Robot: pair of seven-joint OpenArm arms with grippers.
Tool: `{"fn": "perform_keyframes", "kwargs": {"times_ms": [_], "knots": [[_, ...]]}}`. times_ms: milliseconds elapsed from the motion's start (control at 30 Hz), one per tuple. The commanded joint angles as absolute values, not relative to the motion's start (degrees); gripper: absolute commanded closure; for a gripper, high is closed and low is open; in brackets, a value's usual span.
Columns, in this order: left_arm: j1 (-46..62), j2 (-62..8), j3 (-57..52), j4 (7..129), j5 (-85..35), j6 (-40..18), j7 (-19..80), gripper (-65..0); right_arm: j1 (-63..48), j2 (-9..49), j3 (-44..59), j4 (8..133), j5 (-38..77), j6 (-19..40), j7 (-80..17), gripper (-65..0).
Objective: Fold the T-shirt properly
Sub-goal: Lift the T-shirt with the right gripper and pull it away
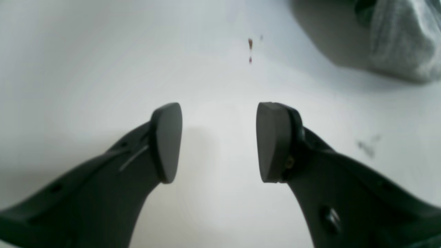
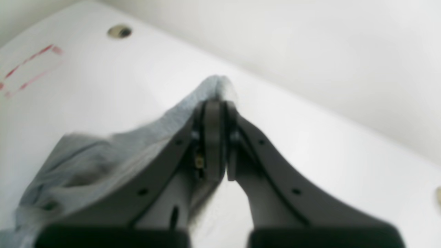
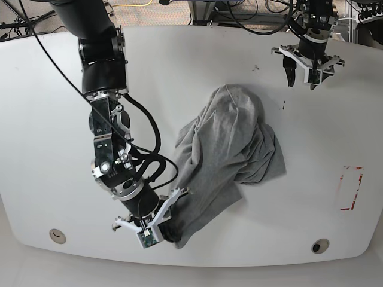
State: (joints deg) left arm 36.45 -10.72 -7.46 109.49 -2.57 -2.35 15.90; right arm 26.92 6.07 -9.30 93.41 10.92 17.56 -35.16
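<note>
The light grey T-shirt [image 3: 230, 143] lies crumpled in a long diagonal heap in the middle of the white table [image 3: 48, 89]; no lettering shows. My right gripper [image 3: 169, 230] is near the front edge, shut on the shirt's lower end. In the right wrist view, its closed fingers [image 2: 213, 137] pinch a raised fold of the T-shirt [image 2: 103, 155], which trails away to the left. My left gripper [image 3: 302, 84] hovers at the back right, apart from the shirt. It stands open [image 1: 218, 141] with only bare table between its pads, and a bit of the T-shirt [image 1: 403, 38] shows at the upper right.
A red rectangle outline [image 3: 350, 188] is marked on the table at the right, also in the right wrist view [image 2: 31, 69]. Two round holes [image 3: 57, 235] [image 3: 319, 246] sit near the front edge. Cables and equipment run behind the table's back edge. Small dark specks [image 1: 250, 43] mark the surface.
</note>
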Motion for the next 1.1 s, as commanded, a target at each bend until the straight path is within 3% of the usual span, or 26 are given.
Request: {"fn": "perform_keyframes", "kwargs": {"times_ms": [0, 500, 833, 1067], "knots": [[35.56, -11.03, -7.69, 110.73, -2.59, -2.15, 14.64, -31.8, 31.08, 7.78, -9.19, 94.73, 13.67, 17.45, -33.36, 0.0], [24.13, -9.01, -1.71, 110.64, -2.59, -2.42, 26.68, -31.9, 44.53, 12.44, -9.36, 94.55, 15.96, 17.45, -33.63, 0.0], [23.43, -6.64, -1.89, 110.29, -2.51, -16.84, 26.86, -31.9, 54.81, 15.6, -9.45, 92.18, 21.05, 17.45, -36.0, 0.0], [22.11, -5.67, -1.71, 107.91, -2.42, -19.56, 26.95, -31.9, 60.88, 17.27, -9.54, 90.07, 22.9, 17.45, -36.09, 0.0]]}}
